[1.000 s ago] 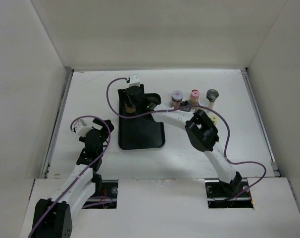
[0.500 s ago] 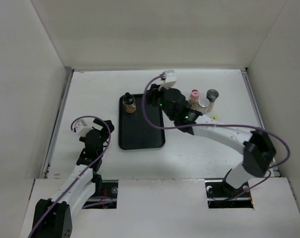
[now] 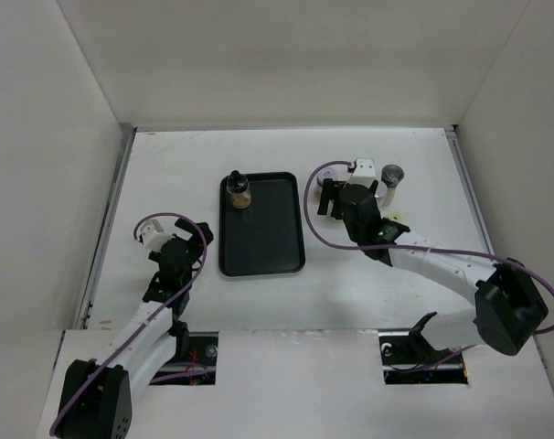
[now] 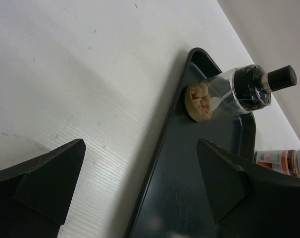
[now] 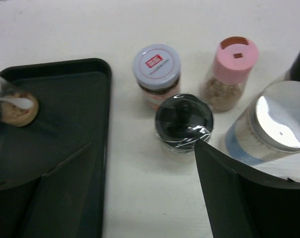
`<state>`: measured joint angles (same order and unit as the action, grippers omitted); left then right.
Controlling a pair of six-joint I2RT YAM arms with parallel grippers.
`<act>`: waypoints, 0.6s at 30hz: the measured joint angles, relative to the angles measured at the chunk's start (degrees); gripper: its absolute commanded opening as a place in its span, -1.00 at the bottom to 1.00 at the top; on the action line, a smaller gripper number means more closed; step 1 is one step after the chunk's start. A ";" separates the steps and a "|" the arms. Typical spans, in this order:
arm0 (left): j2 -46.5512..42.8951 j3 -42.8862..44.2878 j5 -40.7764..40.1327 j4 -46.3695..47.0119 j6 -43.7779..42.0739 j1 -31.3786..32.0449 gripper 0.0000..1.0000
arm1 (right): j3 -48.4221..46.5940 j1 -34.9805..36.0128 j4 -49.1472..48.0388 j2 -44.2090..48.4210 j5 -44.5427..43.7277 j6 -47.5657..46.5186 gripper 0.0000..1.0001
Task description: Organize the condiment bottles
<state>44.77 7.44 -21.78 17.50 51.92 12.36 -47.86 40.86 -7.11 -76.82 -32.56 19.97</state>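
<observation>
**Top external.** The tray (image 3: 261,240) lay on the table (image 3: 167,174), a little left of centre. One black-capped bottle (image 3: 239,189) stood upright in the tray's far-left corner. The right gripper (image 3: 339,195) hung just right of the tray, above a cluster of jars, and hid most of them. A grey-capped bottle (image 3: 392,176) showed just to its right. The left gripper (image 3: 187,242) sat just left of the tray. Its opening could not be read from this view.

**Left wrist.** The left gripper's fingers (image 4: 41,183) were spread wide with nothing between them. Only bare table and the tray's edge showed in the gap. The black-capped bottle stood in the tray corner ahead, with tan contents at its base.

**Right wrist.** The right gripper's fingers (image 5: 234,193) were wide apart and held nothing.
- A black-lidded jar (image 5: 183,119) stood on the table by the right fingertip; I could not tell whether they touched.
- Behind it stood a white-lidded jar (image 5: 156,67) with a red mark on its lid.
- A pink-capped jar (image 5: 229,74) stood to the right of that.
- A blue-labelled bottle (image 5: 269,116) with a silvery top stood at the far right, partly behind the finger.

All four stood close together on the table, off the tray.
</observation>
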 measured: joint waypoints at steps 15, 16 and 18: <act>0.09 0.00 0.15 0.39 -0.02 0.15 1.00 | -2.89 -6.97 0.52 -11.17 1.33 1.90 0.82; 0.11 0.00 0.15 0.42 -0.02 0.15 1.00 | -3.15 -7.15 0.26 -11.74 1.49 1.92 0.80; 0.33 0.00 0.22 0.70 -0.02 0.15 1.00 | -3.87 -7.54 -0.17 -13.03 1.55 1.90 0.75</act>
<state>45.10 7.44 -21.56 18.20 51.90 12.51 -51.72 33.32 -7.29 -89.84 -31.00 21.87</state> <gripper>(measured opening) 0.997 0.899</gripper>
